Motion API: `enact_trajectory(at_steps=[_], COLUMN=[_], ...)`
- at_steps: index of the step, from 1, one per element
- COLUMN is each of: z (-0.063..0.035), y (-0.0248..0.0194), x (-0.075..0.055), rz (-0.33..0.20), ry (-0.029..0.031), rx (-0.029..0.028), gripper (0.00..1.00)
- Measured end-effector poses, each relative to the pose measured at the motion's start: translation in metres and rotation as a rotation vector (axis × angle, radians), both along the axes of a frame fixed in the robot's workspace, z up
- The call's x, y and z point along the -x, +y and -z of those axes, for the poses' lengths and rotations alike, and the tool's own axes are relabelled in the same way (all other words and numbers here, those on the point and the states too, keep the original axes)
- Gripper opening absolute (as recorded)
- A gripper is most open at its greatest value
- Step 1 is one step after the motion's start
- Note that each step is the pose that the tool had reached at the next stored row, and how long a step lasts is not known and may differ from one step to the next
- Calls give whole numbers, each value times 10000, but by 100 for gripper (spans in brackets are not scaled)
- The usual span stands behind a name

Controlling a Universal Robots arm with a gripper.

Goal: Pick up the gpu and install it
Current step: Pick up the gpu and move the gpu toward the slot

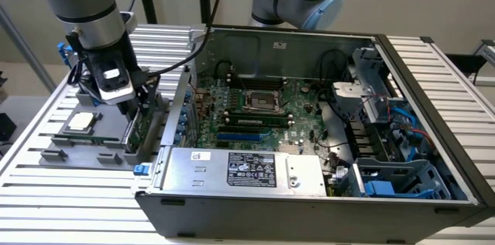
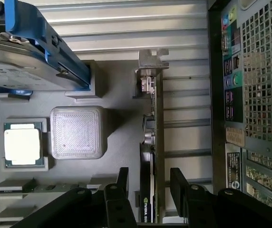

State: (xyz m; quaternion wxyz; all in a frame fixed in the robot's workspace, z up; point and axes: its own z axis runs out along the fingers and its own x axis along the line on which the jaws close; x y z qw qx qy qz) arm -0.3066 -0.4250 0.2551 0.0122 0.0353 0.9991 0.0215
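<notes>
We see the hand (image 1: 138, 106) (image 2: 150, 173) lowered over the gpu (image 1: 135, 132) (image 2: 158, 137), its jaws spread wide. One finger (image 2: 123, 179) stands on the card's black face and the other on its green board face, each with a small gap, so the card is straddled and not gripped. The gpu stands on edge in a slot of the grey fixture tray (image 1: 77, 155) (image 2: 119, 102), directly beneath the hand and between its fingers. Its silver end bracket (image 2: 150, 61) lies well out beyond the fingertips. On the hand's black-face side, a square grey block (image 2: 76, 132) sits near the card, and past that block the CPU chip (image 1: 81, 120) (image 2: 23, 144) lies flat in its pocket. A memory stick (image 1: 89, 139) (image 2: 45, 187) lies in the tray close beside that finger. Farther out on the same side, a silver hard drive with blue rails (image 2: 26, 57) rests on the tray. On the hand's other side, just past the tray, stands the open computer case (image 1: 309, 210) (image 2: 255, 71), its perforated rear panel facing the hand. Inside it, well apart from the hand, we can see the green motherboard (image 1: 263, 112). Tray and case both rest on the slatted metal surface (image 1: 62, 210) (image 2: 126, 28).
</notes>
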Motion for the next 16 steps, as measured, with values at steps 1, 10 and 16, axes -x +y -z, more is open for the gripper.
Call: enact_trajectory(at_steps=[1, 10, 16], z=[17, 148, 183], y=[0, 4, 5], x=[0, 16, 91], rz=[0, 4, 23], ry=[1, -219, -396], rx=[0, 0, 0], gripper=[48, 48, 48])
